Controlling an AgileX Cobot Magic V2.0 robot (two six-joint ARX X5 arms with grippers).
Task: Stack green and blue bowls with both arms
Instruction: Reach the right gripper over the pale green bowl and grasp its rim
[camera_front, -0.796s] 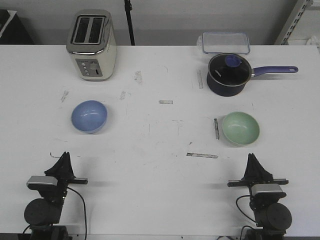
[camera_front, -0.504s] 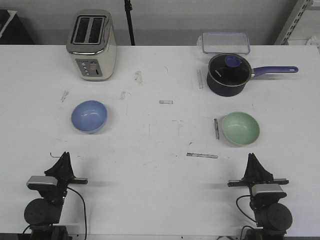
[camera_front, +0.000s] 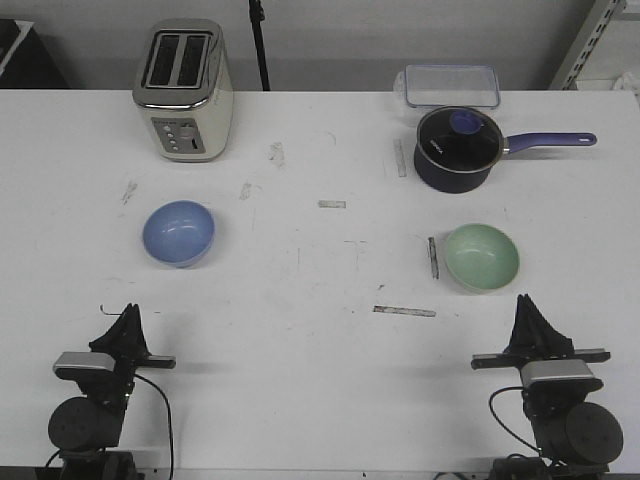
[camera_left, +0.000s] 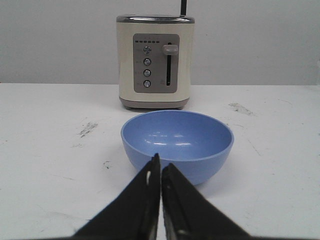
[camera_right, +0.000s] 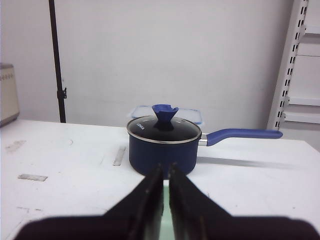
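Right arm (camera_front: 560, 395) shifted toward 3 o'clock since earlier, rising higher; blue bowl (camera_front: 178, 233) untouched on worktop (camera_front: 320, 280). Both fingers closed, empty. Reach starting.

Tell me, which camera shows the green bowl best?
The front view: the green bowl sits whole and unobstructed on the table. The right wrist view catches at most a pale green sliver between its tool's fingers; the left wrist view shows only the blue bowl.

L arm (camera_front: 100, 385): showing black joints, grey-topped base, thin black cable
R arm (camera_front: 560, 400): matching black, grey cap
Fingers (camera_left: 137, 200): tapering black, slim
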